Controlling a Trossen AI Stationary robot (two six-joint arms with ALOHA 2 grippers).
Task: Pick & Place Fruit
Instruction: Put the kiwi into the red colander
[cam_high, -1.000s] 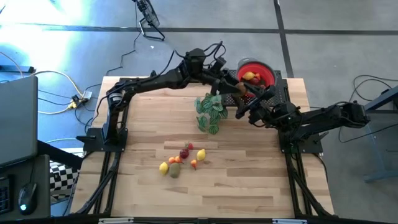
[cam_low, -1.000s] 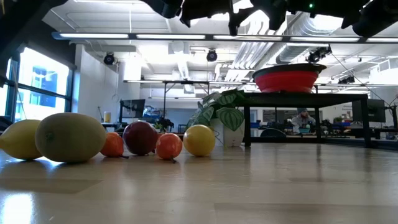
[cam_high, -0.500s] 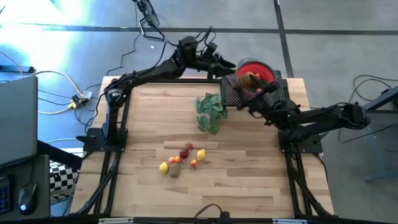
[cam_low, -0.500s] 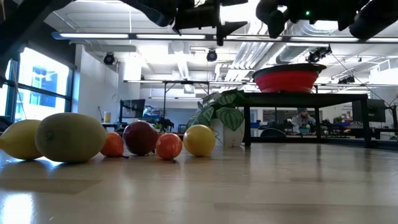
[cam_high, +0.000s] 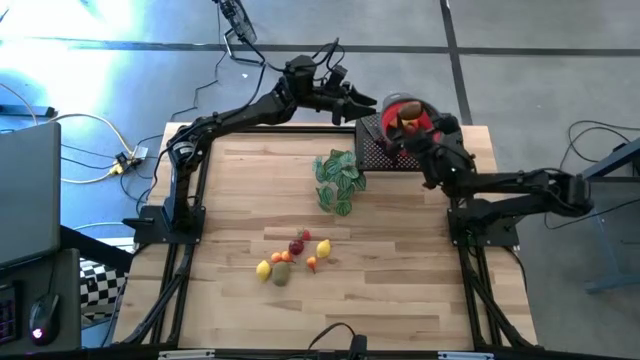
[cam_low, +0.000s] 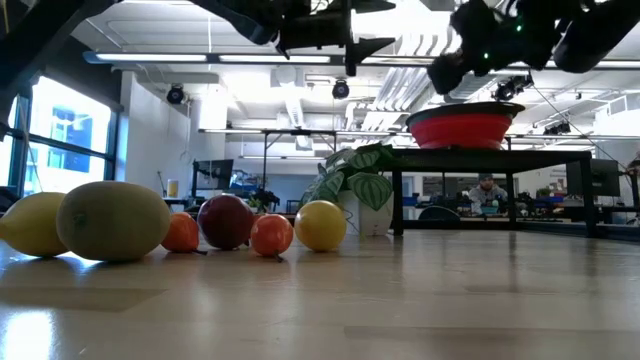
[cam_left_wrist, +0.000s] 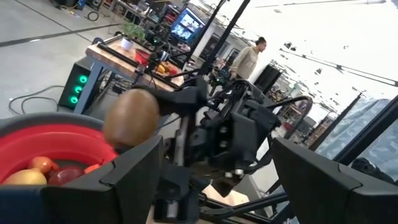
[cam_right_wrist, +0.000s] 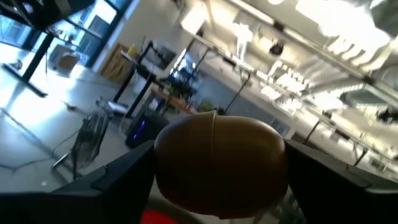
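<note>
One brown fruit (cam_right_wrist: 219, 163) crosswise between right hand (cam_right_wrist: 217, 180) fingers, long axis level.

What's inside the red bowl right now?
The left wrist view shows a yellow fruit and red fruits lying in the red bowl. The right tool holds a brown fruit above it. The left tool's finger covers the rest of the bowl.

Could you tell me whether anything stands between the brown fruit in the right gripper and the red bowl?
Nothing visible does. The right gripper holds the brown fruit right over the red bowl on its black stand; the bowl already holds a few fruits. The left gripper is open beside the bowl, not beneath the fruit.
</note>
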